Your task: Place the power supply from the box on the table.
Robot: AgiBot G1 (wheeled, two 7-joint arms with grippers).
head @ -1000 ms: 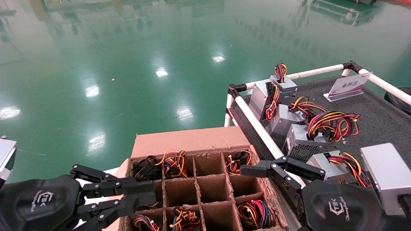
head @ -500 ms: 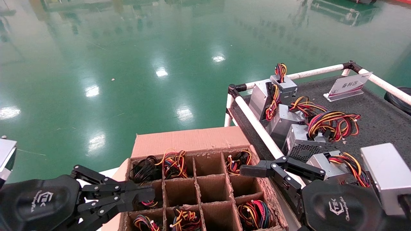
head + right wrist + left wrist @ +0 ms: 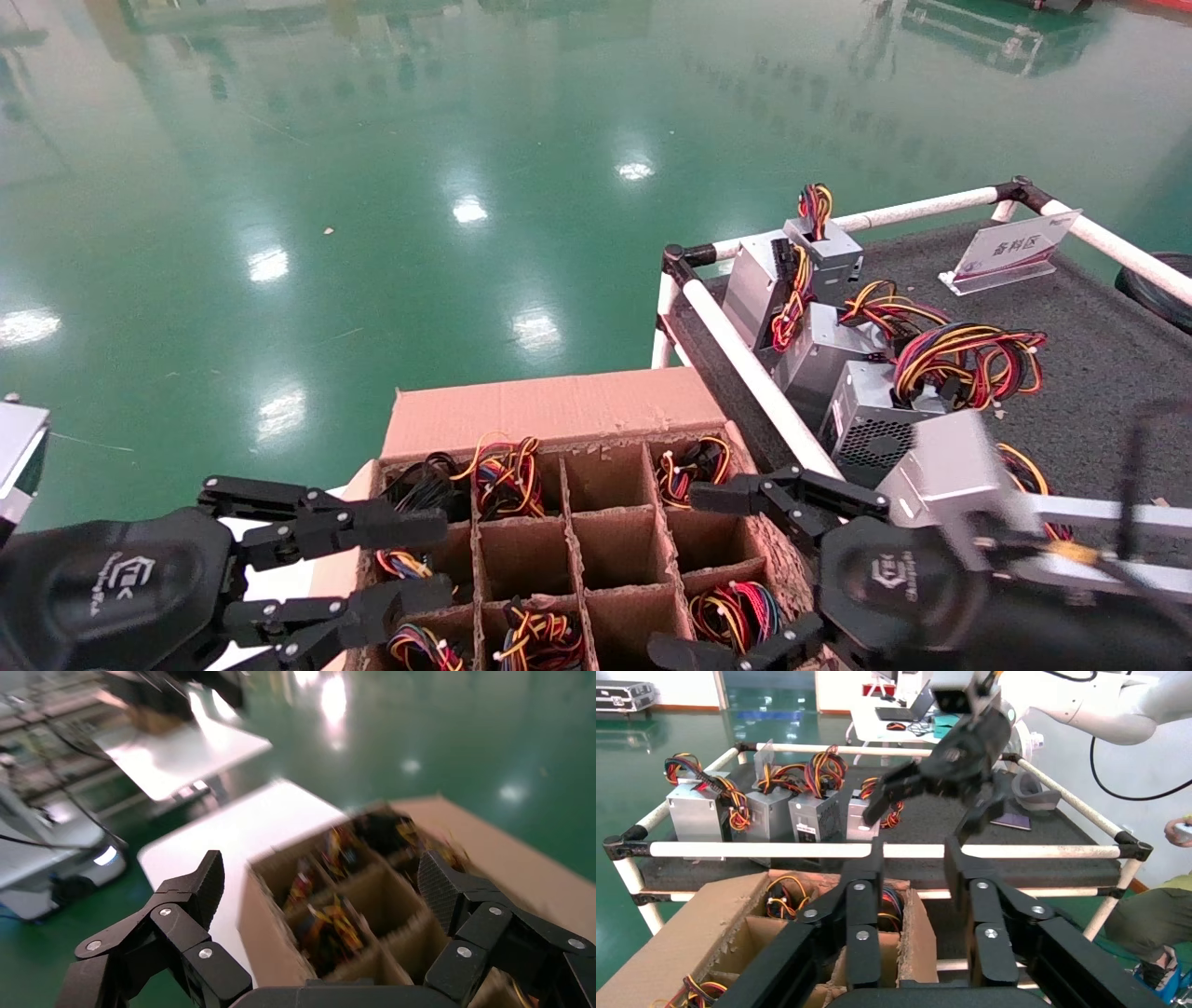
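The box (image 3: 549, 410) stands below me, its divider cells holding power supplies of which only the wire bundles (image 3: 504, 477) show. My left gripper (image 3: 419, 559) hangs slightly open over the box's left edge, one finger above a cell, the other outside the wall (image 3: 914, 860). My right gripper (image 3: 710, 573) is spread wide open over the box's right-hand cells (image 3: 322, 888), holding nothing. The box (image 3: 320, 910) lies blurred beneath it. The table (image 3: 1103, 359) stands to the right with several power supplies (image 3: 875, 415) lined along its near rail (image 3: 745, 363).
A tilted sign (image 3: 1010, 250) stands at the table's far side. Green floor lies beyond the box. A white surface (image 3: 232, 829) borders the box's left side. The table's white rail (image 3: 772, 850) runs just right of the box (image 3: 736, 913).
The left gripper closed partway, then opened over the box's left cells. The right arm swung left from the table edge, turned its wrist and lowered its open fingers over the box.
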